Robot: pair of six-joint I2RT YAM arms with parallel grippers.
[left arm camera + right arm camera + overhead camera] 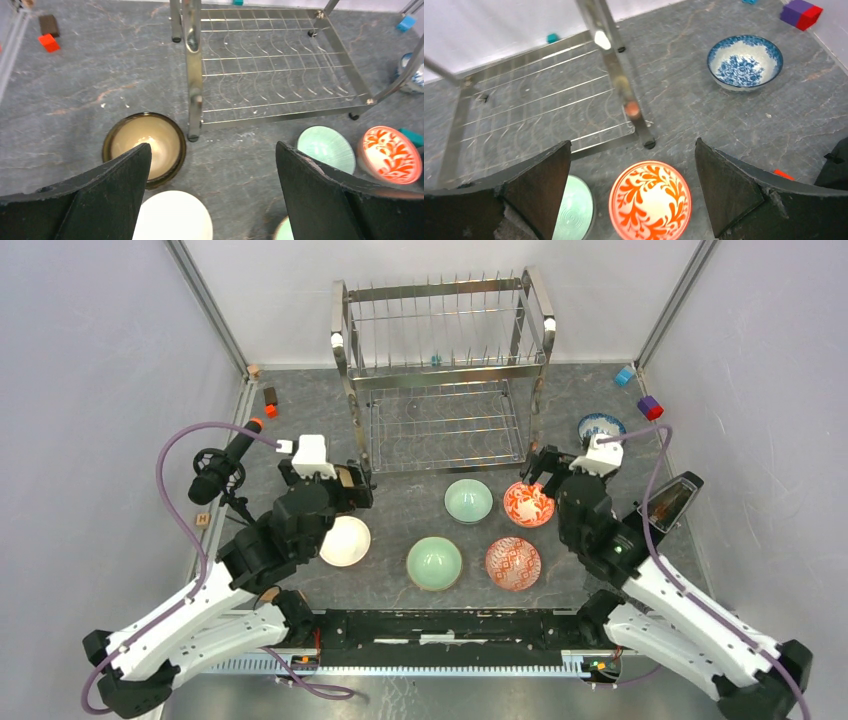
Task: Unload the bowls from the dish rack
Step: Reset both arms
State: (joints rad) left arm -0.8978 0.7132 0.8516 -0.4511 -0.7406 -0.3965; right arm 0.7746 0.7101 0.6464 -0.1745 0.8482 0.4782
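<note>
The steel dish rack (440,370) (280,75) (539,100) stands at the back with no bowls in it. Several bowls sit on the table in front of it: white (345,541) (172,220), two pale green (468,501) (434,563), and two red-orange (527,504) (513,563), with a blue-and-white (601,427) (745,61) one to the right of the rack. My left gripper (350,485) (212,145) hovers open by the rack's front left leg, beside the dark brown bowl (145,145). My right gripper (535,472) (633,142) hangs open over a red-orange bowl (650,200), holding nothing.
A black microphone (225,465) on a stand sits at the left edge. Small toy blocks lie at the back left (270,400) and back right (624,375) (650,407). A dark device (672,502) stands by the right wall. Grey walls close in both sides.
</note>
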